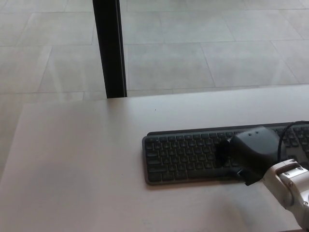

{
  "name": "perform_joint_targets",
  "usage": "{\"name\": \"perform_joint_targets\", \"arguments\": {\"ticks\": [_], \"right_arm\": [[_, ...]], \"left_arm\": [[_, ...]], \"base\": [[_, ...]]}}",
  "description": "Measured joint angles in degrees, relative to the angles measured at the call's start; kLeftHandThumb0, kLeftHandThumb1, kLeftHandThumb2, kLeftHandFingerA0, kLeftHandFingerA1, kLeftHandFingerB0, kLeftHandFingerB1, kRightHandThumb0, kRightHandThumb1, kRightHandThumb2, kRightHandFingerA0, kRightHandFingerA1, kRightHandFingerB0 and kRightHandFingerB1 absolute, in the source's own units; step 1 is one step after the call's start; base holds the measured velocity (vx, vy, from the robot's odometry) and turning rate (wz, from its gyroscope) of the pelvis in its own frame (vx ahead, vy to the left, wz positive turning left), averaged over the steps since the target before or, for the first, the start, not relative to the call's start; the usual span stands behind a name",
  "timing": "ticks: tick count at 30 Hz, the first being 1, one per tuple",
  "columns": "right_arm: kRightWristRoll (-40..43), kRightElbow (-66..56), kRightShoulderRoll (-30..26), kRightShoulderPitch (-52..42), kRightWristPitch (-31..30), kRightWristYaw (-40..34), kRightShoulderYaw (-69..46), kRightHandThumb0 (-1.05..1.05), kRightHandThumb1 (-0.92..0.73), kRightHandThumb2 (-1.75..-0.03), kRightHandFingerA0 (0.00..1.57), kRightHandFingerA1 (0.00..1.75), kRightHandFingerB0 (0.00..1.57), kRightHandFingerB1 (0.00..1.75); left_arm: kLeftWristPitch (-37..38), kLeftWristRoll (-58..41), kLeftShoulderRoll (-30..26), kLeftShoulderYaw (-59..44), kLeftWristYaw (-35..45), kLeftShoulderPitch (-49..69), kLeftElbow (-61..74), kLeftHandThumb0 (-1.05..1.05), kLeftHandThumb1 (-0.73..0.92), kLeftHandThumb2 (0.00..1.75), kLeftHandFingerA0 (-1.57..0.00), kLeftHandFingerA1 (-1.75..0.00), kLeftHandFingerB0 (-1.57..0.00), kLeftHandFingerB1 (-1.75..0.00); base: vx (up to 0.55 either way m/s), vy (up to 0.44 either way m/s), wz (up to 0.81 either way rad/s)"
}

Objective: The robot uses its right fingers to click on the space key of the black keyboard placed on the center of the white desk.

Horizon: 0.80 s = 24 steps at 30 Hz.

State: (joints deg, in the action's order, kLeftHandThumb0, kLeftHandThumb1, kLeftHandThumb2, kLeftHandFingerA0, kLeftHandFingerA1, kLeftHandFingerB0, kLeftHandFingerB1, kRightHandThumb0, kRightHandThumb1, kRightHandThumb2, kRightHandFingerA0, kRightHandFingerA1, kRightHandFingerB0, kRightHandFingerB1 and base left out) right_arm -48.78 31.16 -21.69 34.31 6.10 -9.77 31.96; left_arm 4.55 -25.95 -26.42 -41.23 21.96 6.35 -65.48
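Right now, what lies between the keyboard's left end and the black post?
Nothing: in the head view, only bare white desk separates the black keyboard from the post.

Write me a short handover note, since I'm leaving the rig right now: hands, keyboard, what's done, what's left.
Right hand: over the near right part of the black keyboard, fingers hidden beneath it, so open or shut is unclear.
Left hand: not in view.
Keyboard: lies flat on the white desk, its right end running out of the picture.
Done: hand brought over the keys.
Left: whether the space key is pressed can't be seen; confirm, then withdraw.

Keyboard (193,154) lies on the desk (87,169); right robot hand (248,154) over its right part
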Motion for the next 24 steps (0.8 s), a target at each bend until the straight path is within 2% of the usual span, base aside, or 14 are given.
{"name": "perform_joint_targets", "arguments": {"ticks": [1,2,4,5,7,8,9,15,16,17,18,23,24], "right_arm": [[-0.2,-0.1,0.2,0.1,-0.1,0.0,0.0,-0.32,-0.55,-0.59,0.79,1.64,0.87,0.94],[-0.3,-0.1,0.4,0.2,-0.1,0.0,0.0,-0.35,-0.55,-0.59,0.77,1.62,0.88,0.77],[-0.5,-0.4,0.6,0.2,-0.5,0.1,0.0,-0.36,-0.54,-0.59,0.82,1.65,0.9,0.73],[-0.8,-0.6,0.7,0.2,-0.6,0.1,0.2,-0.43,-0.48,-0.66,0.86,1.53,0.92,0.73],[-1.0,-0.3,0.8,0.2,-0.6,-0.1,0.4,-0.43,-0.49,-0.66,0.86,1.53,0.91,0.71],[-1.2,-0.2,0.8,0.2,-0.6,-0.1,0.4,-0.35,-0.51,-0.59,0.85,1.64,0.92,0.68],[-1.3,-0.1,0.8,0.2,-0.5,-0.3,0.4,-0.36,-0.51,-0.56,0.87,1.64,0.92,0.67],[-1.6,1.1,0.8,0.2,0.2,-0.9,0.5,-0.35,-0.51,-0.57,0.93,1.66,0.91,0.69],[-1.7,1.2,0.8,0.2,0.2,-0.9,0.5,-0.42,-0.52,-0.65,0.9,1.61,0.91,0.71],[-1.7,1.4,0.8,0.2,0.3,-1.0,0.5,-0.35,-0.49,-0.6,0.91,1.66,0.93,0.7],[-1.8,1.7,0.8,0.2,0.4,-1.1,0.6,-0.34,-0.5,-0.61,0.92,1.68,0.91,0.8],[-2.3,2.9,1.1,0.2,0.4,-1.4,0.8,-0.34,-0.55,-0.59,0.86,1.7,0.89,0.73],[-2.4,3.0,1.2,0.2,0.3,-1.3,0.9,-0.33,-0.51,-0.58,0.87,1.67,0.9,0.69]], "left_arm": [[0.0,0.0,0.0,0.0,-0.1,0.0,0.0,-0.46,0.72,0.6,-0.52,-0.58,-0.3,-0.41],[0.0,0.0,0.0,0.0,-0.2,0.0,0.0,-0.45,0.72,0.6,-0.52,-0.59,-0.3,-0.42],[0.0,-0.1,0.0,0.0,-0.2,-0.1,0.0,-0.45,0.72,0.6,-0.53,-0.59,-0.32,-0.42],[0.0,-0.1,0.0,0.0,-0.2,-0.1,-0.1,-0.45,0.72,0.6,-0.52,-0.58,-0.3,-0.41],[0.0,-0.1,0.0,-0.1,-0.2,-0.2,-0.1,-0.46,0.71,0.6,-0.53,-0.58,-0.32,-0.42],[0.0,-0.1,0.0,-0.1,-0.2,-0.2,-0.1,-0.46,0.71,0.6,-0.53,-0.59,-0.33,-0.43],[0.0,-0.2,0.0,-0.1,-0.2,-0.2,-0.2,-0.47,0.71,0.6,-0.52,-0.58,-0.33,-0.42],[0.0,-0.2,0.0,-0.1,-0.1,-0.3,0.0,-0.45,0.75,0.61,-0.49,-0.56,-0.29,-0.42],[0.0,-0.2,0.0,-0.1,-0.1,-0.3,0.0,-0.43,0.74,0.61,-0.5,-0.57,-0.3,-0.42],[0.0,-0.2,0.0,-0.1,-0.1,-0.4,0.0,-0.42,0.75,0.62,-0.48,-0.57,-0.29,-0.42],[0.0,-0.3,0.0,-0.1,-0.1,-0.5,0.0,-0.42,0.74,0.61,-0.5,-0.57,-0.31,-0.42],[0.0,-0.4,0.0,-0.2,-0.1,-1.0,-0.5,-0.41,0.75,0.61,-0.48,-0.57,-0.32,-0.45],[0.0,-0.5,0.0,-0.3,0.0,-1.0,-0.5,-0.41,0.76,0.61,-0.47,-0.56,-0.31,-0.44]], "base": [[0.0,0.0,0.0],[0.0,0.0,0.0],[0.0,0.0,0.0],[0.0,0.0,0.0],[0.0,0.0,0.0],[0.0,0.0,0.0],[0.0,0.0,0.0],[0.0,0.0,0.0],[0.0,0.0,0.0],[0.0,0.0,0.0],[0.0,0.0,0.0],[0.0,0.0,0.0],[0.0,0.0,0.0]]}}
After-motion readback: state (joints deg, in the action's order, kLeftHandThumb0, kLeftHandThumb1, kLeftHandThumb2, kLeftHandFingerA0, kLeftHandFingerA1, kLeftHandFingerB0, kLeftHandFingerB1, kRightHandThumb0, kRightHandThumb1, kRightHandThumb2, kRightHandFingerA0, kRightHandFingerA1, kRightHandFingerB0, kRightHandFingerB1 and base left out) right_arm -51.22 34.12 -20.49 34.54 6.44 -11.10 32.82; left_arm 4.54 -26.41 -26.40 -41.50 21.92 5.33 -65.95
